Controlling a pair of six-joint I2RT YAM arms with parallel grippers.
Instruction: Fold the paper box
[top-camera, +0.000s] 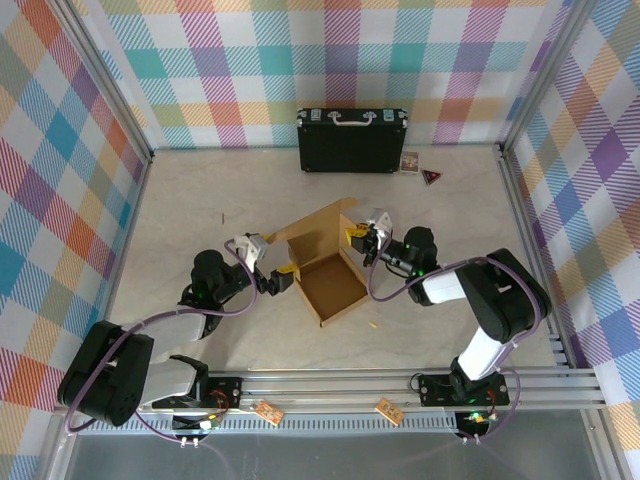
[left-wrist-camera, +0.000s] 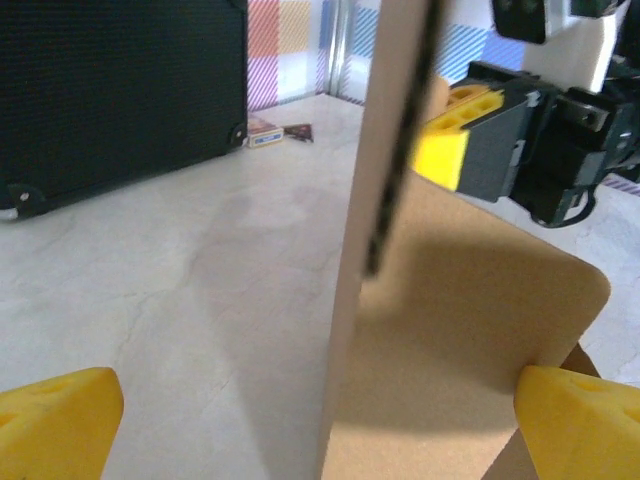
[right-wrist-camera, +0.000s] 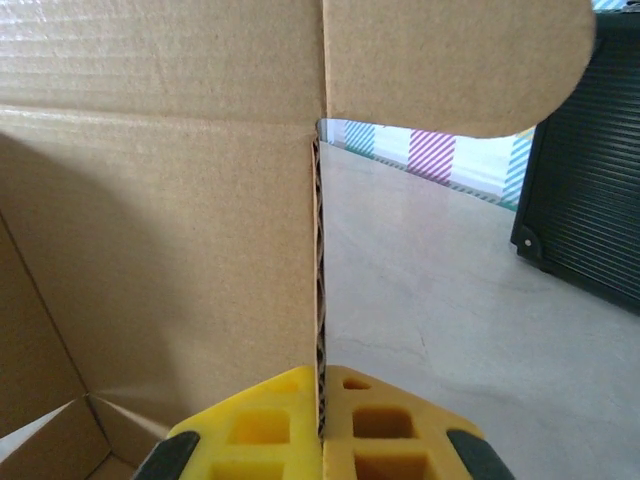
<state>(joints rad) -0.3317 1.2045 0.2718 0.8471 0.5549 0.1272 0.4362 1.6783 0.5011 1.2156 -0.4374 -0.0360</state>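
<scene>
A robotics lab cell: aluminium frame rails (top-camera: 330, 385) and plaid backdrop walls (top-camera: 60, 150) enclose a pale tabletop (top-camera: 200, 200).

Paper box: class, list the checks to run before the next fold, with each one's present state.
1. Right tool shut on a paper box wall: ok.
2. Left tool open, cardboard panel between its fingers: ok.
3. Box bottom flat on the table: ok.
4. Black case apart from the box: ok.
5. Every flap folded in: not ok, the back flap stands up.

Brown paper box (top-camera: 332, 287), black case (top-camera: 352, 146), pastel plaid walls (top-camera: 60, 150)
</scene>
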